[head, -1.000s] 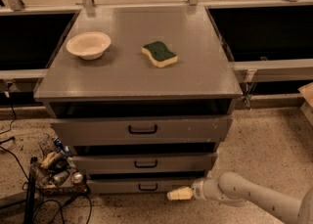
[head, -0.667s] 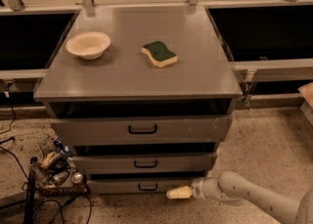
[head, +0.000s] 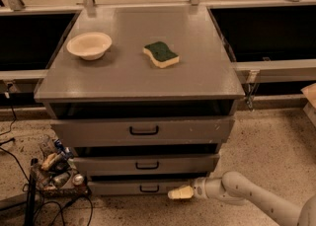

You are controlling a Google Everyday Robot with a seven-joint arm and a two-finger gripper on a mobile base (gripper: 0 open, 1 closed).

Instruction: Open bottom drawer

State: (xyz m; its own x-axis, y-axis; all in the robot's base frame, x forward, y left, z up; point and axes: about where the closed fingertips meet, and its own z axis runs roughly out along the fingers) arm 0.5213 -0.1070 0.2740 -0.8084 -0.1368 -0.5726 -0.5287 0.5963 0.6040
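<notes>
The bottom drawer (head: 123,187) is the slimmest grey front at the foot of the cabinet, with a small black bar handle (head: 148,188). It sits close to flush under the middle drawer (head: 145,165). My gripper (head: 178,193) is low near the floor, just right of the handle and in front of the drawer's right part, pointing left. My white arm (head: 247,198) runs in from the lower right.
The top drawer (head: 143,131) is the tallest front. A cream bowl (head: 89,45) and a green-and-yellow sponge (head: 161,54) lie on the cabinet top (head: 138,77). A clutter of cables and small items (head: 54,168) sits on the floor at the left.
</notes>
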